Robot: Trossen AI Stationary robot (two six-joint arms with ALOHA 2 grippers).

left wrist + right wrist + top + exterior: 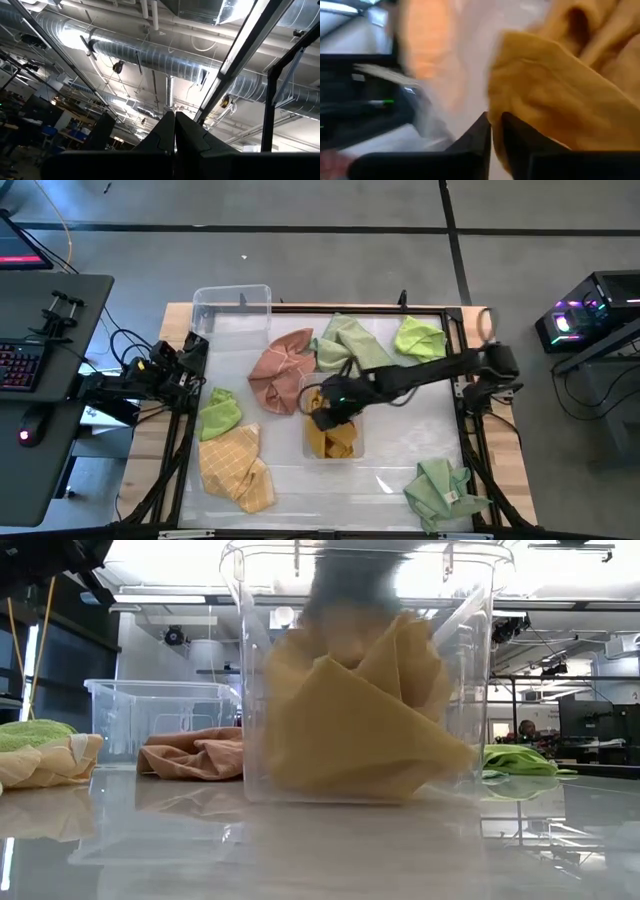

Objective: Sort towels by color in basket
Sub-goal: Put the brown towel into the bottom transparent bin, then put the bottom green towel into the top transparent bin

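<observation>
Your right pincer (322, 418) is over the mouth of the clear bin (335, 448) that stands near the middle of the tabletop (420, 450), toward the front edge. In the right wrist view its fingers (485, 137) are almost together with only a thin gap between them, and you cannot tell whether any cloth is caught there. The mustard towel (355, 720) sits crumpled inside that bin, piled up with a folded corner pointing toward the rim; it has no clear long axis.

Your left pincer (174, 135) is parked at the left edge, aimed at the ceiling, fingers closed on nothing.

The pink towel (280, 370) lies bunched just left of the bin. A sage towel (350, 345) lies behind the bin, a lime towel (420, 338) near the back right corner, and another sage towel (440, 490) at the front right corner. At the left edge a lime towel (220, 412) rests against the grid-patterned yellow towel (235, 468), whose long axis runs toward the front edge. A second clear bin (232, 302) stands at the back left corner.
</observation>
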